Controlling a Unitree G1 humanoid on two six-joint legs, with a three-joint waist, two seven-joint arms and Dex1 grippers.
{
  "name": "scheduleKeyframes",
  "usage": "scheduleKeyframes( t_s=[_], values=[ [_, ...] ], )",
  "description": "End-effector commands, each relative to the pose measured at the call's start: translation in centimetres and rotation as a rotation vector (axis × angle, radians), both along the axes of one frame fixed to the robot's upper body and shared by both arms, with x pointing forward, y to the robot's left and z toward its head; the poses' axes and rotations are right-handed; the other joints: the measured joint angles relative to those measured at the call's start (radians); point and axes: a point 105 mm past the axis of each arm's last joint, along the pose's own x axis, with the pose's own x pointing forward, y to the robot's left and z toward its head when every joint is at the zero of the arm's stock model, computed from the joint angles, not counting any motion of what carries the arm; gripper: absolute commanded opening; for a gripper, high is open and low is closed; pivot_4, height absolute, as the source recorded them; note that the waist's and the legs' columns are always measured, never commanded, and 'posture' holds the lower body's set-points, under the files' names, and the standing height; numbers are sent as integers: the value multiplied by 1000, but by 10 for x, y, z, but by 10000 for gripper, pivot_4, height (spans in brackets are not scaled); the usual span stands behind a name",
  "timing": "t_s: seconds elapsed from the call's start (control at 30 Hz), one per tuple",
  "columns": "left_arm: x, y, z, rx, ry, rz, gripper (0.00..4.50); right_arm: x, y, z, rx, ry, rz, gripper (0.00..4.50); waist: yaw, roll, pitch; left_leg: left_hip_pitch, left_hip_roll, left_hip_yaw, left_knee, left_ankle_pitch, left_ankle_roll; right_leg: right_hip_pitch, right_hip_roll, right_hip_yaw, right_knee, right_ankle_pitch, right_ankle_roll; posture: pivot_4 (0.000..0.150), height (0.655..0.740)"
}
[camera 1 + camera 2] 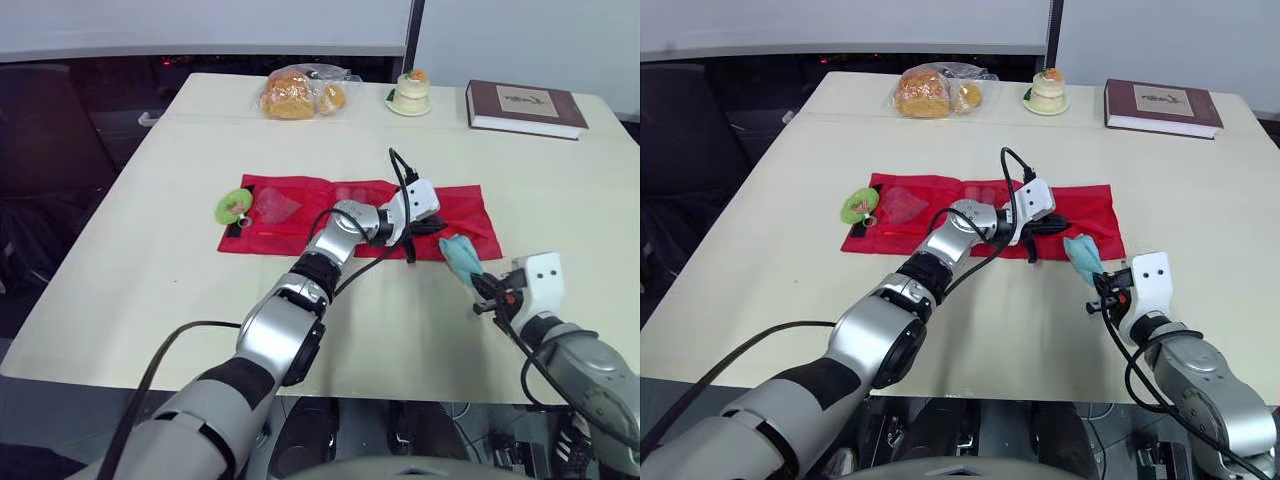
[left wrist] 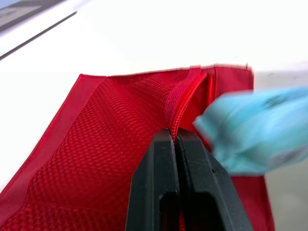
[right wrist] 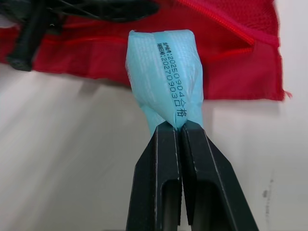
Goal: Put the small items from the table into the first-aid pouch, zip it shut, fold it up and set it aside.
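While the right gripper (image 3: pixel 176 126) is hovering over the near right part of the cream-coloured tabletop (image 1: pixel 150 260), its two black fingers are pressing together on one end of a light blue plastic packet (image 3: pixel 163 72) printed with a line of black digits. That packet is standing up out of the pinch, its free end leaning towards the near right corner of the red mesh-fabric pouch (image 1: pixel 462 208), just beside the hem.

Slightly farther in, the pouch is lying unfolded and flat across the middle of the table, long side facing the robot. The left gripper (image 2: pixel 174 134) is reaching over its right half, jaws closed tight and pinching the raised zipper edge where the mesh is bunching into a ridge. The blue packet is showing close beside those fingers in the left wrist view.

At the pouch's left end, a small round lime-green item (image 1: pixel 234 206) is resting against the red cloth.

Along the far edge, a clear bag of golden bread rolls (image 1: pixel 295 93) is sitting to the left, a small white cake on a plate (image 1: pixel 411 92) in the middle, and a brown hardcover book (image 1: pixel 523 106) to the right.
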Motion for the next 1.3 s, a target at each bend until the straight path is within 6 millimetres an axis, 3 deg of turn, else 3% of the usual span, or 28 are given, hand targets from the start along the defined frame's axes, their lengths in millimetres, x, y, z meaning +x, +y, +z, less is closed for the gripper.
scheduleKeyframes(
  t_s=[0.03,0.37,0.53,0.7,0.87,1.03,1.3],
  values=[
    [-12,-12,15,-40,-38,-67,0,13,-2,12,10,-54,-52,512,0,0,0,0,0,0,0,0,0,0,0,0,0,0,0,1500,7289],
    [-31,-29,3,-35,5,-123,0,65,-1,21,128,-86,-227,512,1,1,0,0,0,0,0,0,0,0,0,0,0,0,0,1500,7289],
    [-35,-36,6,-41,7,-131,0,77,-7,26,122,-116,-259,512,0,1,0,0,0,0,0,0,0,0,0,0,1,0,0,1500,7289],
    [-33,-35,4,-40,10,-114,0,67,-12,21,74,-107,-224,23929,0,2,0,0,0,0,0,0,0,0,0,0,0,0,0,1500,7289],
    [-21,-32,9,-62,30,-50,0,27,-18,25,-28,-103,-99,44191,0,3,-1,-1,0,0,0,0,0,0,0,0,0,0,0,1500,7289],
    [-19,-36,9,-63,33,-43,0,-15,-10,32,-57,-97,93,44191,-6,3,-1,0,0,0,0,0,0,0,1,0,0,0,0,1500,7289],
    [-28,-52,13,-109,57,-73,0,-40,-19,44,-75,-176,116,44191,0,3,-1,0,0,0,0,0,0,0,1,0,0,0,0,1500,7289]
  ],
)
